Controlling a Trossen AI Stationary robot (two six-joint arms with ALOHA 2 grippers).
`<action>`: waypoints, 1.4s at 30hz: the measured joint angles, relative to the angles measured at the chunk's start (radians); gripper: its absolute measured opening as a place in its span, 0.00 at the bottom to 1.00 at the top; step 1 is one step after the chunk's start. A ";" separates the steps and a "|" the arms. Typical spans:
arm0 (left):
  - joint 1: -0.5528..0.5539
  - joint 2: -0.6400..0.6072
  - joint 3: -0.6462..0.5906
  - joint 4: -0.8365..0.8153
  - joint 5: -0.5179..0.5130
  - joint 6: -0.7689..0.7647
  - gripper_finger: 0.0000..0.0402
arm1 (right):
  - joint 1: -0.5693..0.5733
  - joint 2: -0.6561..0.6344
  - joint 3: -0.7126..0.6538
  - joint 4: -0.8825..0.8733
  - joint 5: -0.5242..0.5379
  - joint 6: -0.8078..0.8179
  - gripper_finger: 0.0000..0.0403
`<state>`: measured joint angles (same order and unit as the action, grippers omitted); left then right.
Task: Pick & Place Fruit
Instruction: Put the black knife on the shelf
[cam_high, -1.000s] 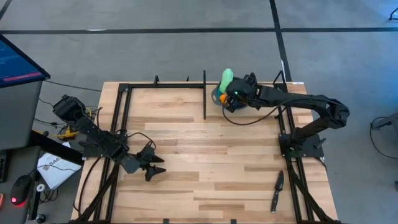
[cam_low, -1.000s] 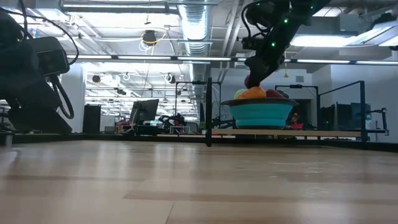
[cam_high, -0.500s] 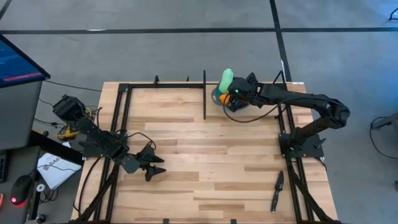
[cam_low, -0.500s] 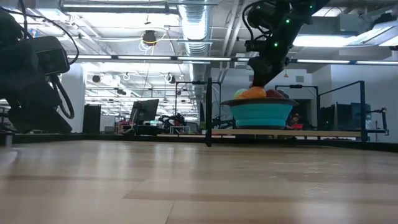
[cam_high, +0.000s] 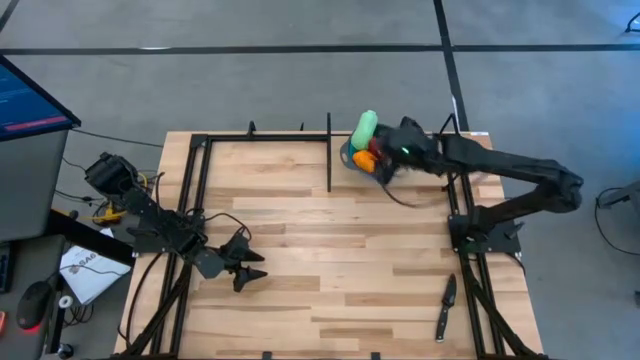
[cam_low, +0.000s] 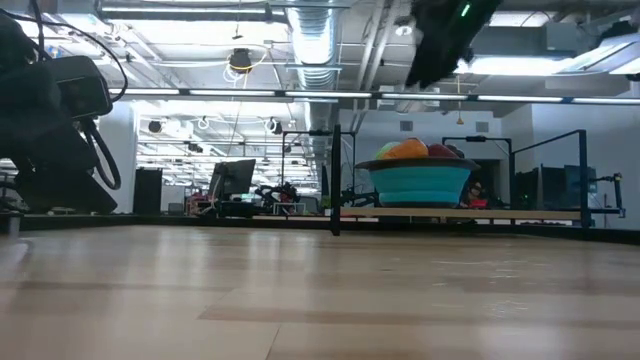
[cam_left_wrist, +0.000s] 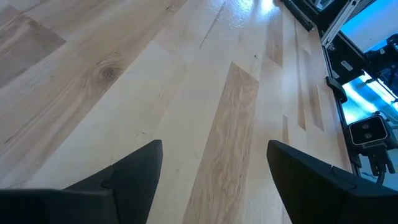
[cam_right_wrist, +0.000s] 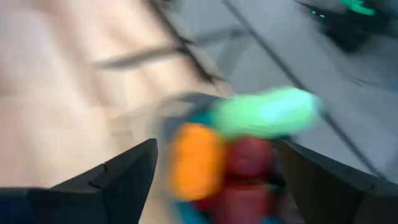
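Teal bowl (cam_low: 420, 181) at the table's far edge holds the fruit (cam_high: 366, 142) in a heap, and I see none loose on the wood, so I judge the job nearly done. My right gripper (cam_high: 385, 160) hangs over it, jaws spread, holding nothing. Left gripper (cam_high: 247, 262) waits open near the front.

Even, bright light falls from ceiling strips in the room behind my table (cam_high: 330, 250), with only soft shadows and some glare on the far boards in my left wrist view. My right wrist view is badly motion-smeared, so the fruit (cam_right_wrist: 249, 149) there reads as perhaps green, orange and red blobs.
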<state>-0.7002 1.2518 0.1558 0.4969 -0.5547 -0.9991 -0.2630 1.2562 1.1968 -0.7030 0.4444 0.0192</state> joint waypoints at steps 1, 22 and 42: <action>0.000 0.000 0.000 0.001 0.000 0.000 0.71 | 0.040 -0.031 0.000 -0.010 -0.041 0.012 0.80; 0.075 0.000 0.000 0.207 -0.041 0.154 0.71 | 0.427 -0.886 -0.950 0.809 -0.487 0.268 0.40; 0.343 0.000 0.000 0.358 0.168 0.373 0.71 | 0.830 -0.288 -0.543 0.451 -0.093 0.832 0.00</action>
<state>-0.3573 1.2514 0.1562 0.8547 -0.3862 -0.6258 0.5667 0.9682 0.6539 -0.2515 0.3519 0.8514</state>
